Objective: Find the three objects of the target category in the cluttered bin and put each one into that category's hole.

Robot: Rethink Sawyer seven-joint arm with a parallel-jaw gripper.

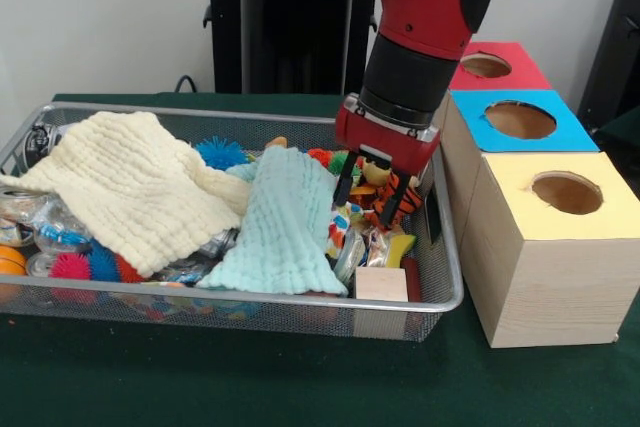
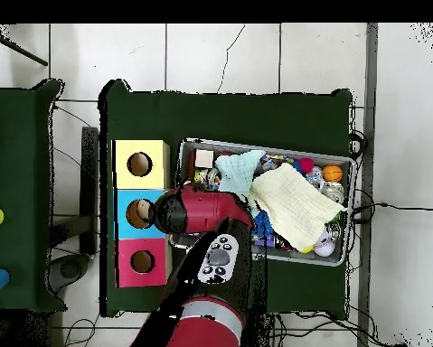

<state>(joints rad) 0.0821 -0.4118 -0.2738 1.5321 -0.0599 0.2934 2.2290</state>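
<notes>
Reaching down into the wire mesh bin point(image 1: 440, 247) at its end nearest the boxes, the gripper point(image 1: 366, 195) hangs with its two dark fingers point(image 1: 343, 185) spread apart above an orange striped toy point(image 1: 398, 197). Only scraps of white fabric with bright dots point(image 1: 342, 222) show beside the mint waffle cloth point(image 1: 283, 227); how many pieces lie there cannot be told. The cream waffle cloth point(image 1: 130, 187) covers much of the clutter. The round hole point(image 1: 567, 192) tops the yellow-faced box point(image 1: 550, 267) just outside the bin.

Red-and-black arm bent downward — claw point(image 1: 361, 189) pointing down at a slight tilt, fingers parted.
</notes>
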